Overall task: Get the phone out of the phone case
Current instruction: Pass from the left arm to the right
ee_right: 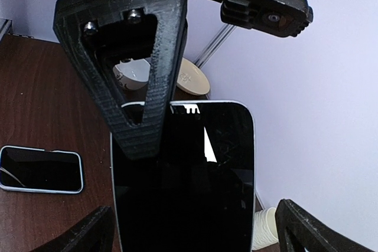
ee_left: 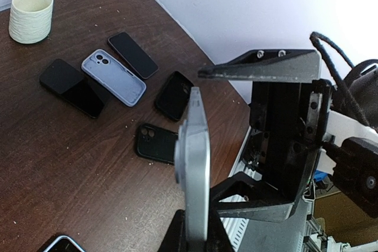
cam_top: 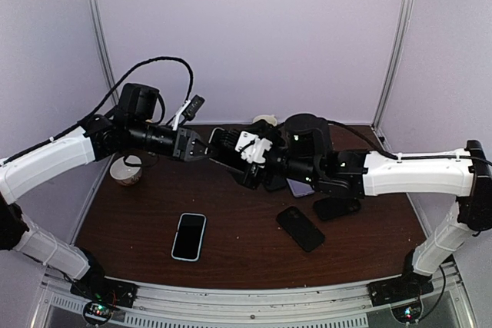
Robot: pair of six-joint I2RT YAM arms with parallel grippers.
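Both grippers hung above the table: your left gripper clamped the cased phone in mid-air, while your right gripper stood wide open, its fingers either side of the phone.

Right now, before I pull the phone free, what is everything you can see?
held phone: one, black screen in a pale case, in the air at mid table
blue-cased phone: one, pale blue edge, flat on the near table
black phones or cases: four, black, right half of the table
lilac case: one, lilac, back up, among the black ones
cup: one, cream, far side
bowl: one, white, left edge
table: one, dark brown
left gripper: shut on the held phone
right gripper: open, fingers either side of the held phone
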